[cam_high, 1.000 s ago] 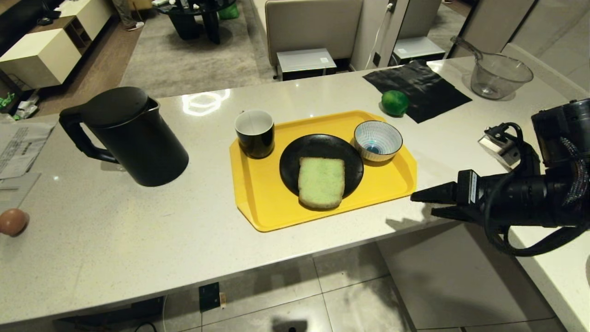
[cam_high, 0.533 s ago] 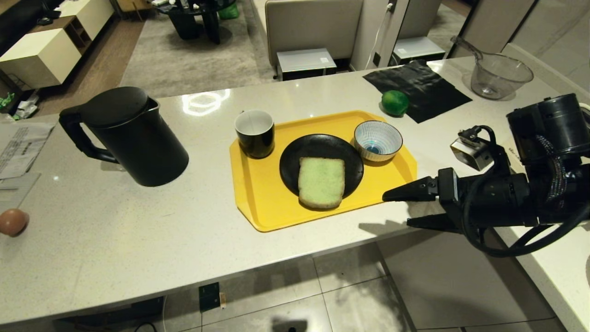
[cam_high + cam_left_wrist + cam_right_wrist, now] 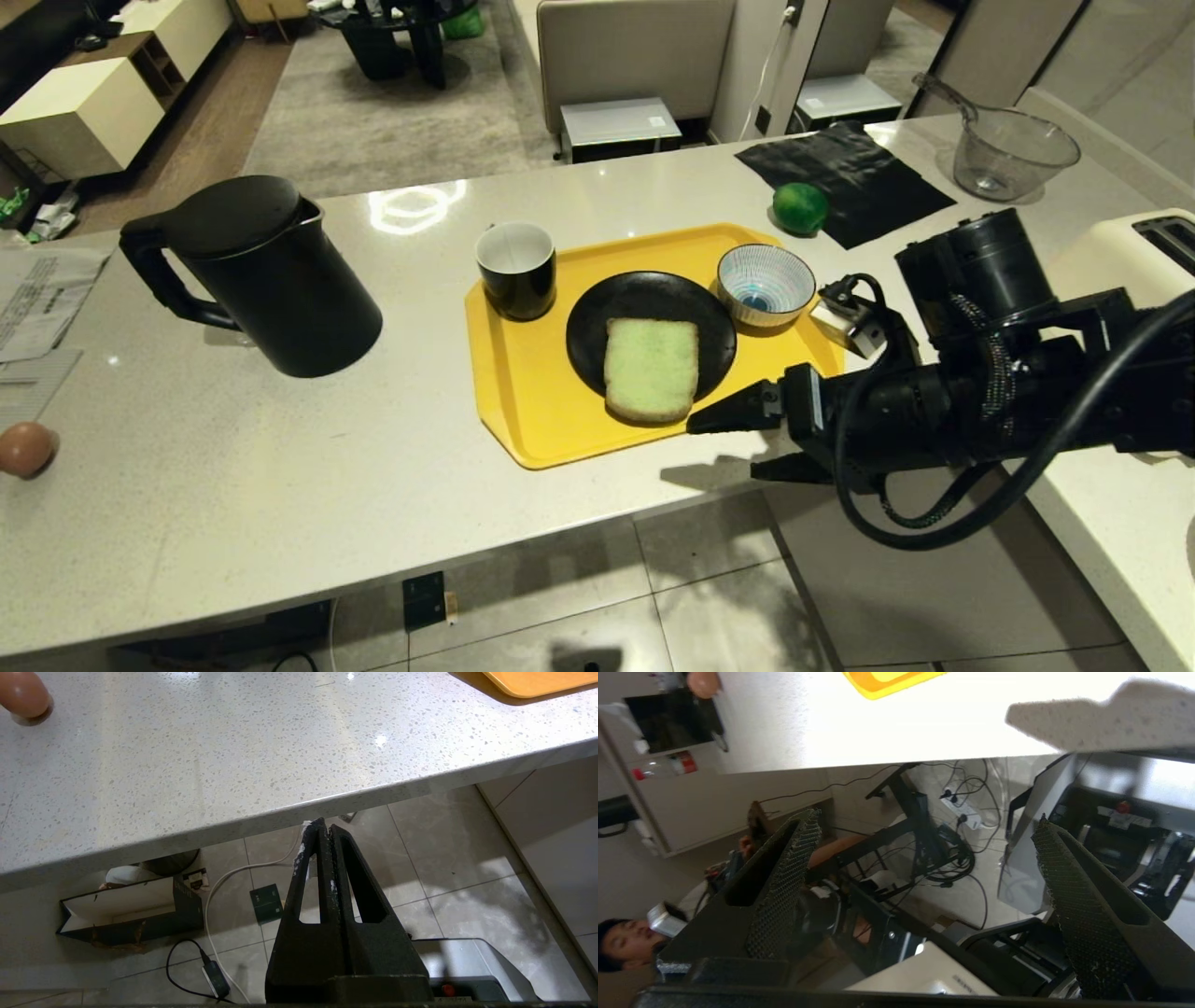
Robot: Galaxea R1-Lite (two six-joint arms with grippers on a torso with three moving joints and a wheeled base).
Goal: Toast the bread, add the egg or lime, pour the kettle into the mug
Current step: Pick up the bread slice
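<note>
The pale speckled bench (image 3: 280, 485) carries everything, and the black kettle (image 3: 266, 275) stands toward its left side with the handle turned away from the tray. The yellow tray (image 3: 523, 411) sits mid-bench and bears three things: the black mug (image 3: 515, 269) at its far left corner, a black plate (image 3: 644, 303) in the middle, and a striped bowl (image 3: 766, 283) at its far right. The bread (image 3: 651, 369) lies flat on the near half of the plate. The right gripper (image 3: 738, 443) reaches in from the right at the bench's near edge, just beside the tray's near right corner, jaws wide apart and empty. The left gripper (image 3: 324, 833) hangs below the bench edge, jaws pressed together on nothing. The lime (image 3: 800, 207) rests on the bench beyond the tray, touching a black cloth (image 3: 859, 177). The egg (image 3: 26, 449) sits at the bench's far left.
</note>
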